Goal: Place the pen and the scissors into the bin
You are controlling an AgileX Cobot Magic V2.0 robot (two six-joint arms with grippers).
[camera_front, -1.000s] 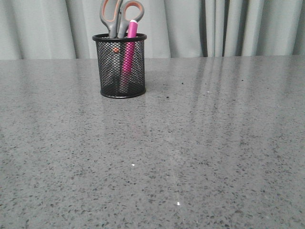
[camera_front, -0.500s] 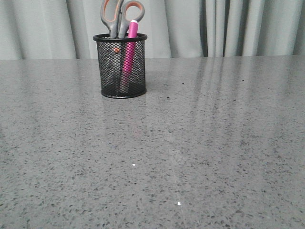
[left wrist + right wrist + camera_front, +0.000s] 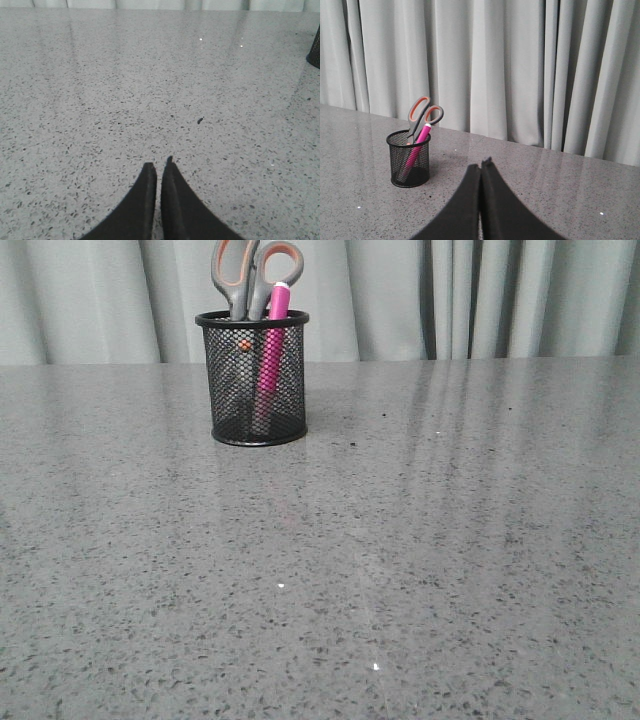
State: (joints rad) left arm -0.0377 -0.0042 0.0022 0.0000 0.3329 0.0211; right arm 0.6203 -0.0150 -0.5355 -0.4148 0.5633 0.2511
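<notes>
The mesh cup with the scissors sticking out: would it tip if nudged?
Probably fairly easily: the cup looks light wire mesh, and the scissors rise well above its rim beside the pen. Its flat base might slide on the glossy table.

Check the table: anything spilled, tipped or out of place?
Nothing stands out. The cup stands upright with the scissors handles-up and the pen leaning inside. A few dark specks dot the table. Both hands are shut, holding nothing.
</notes>
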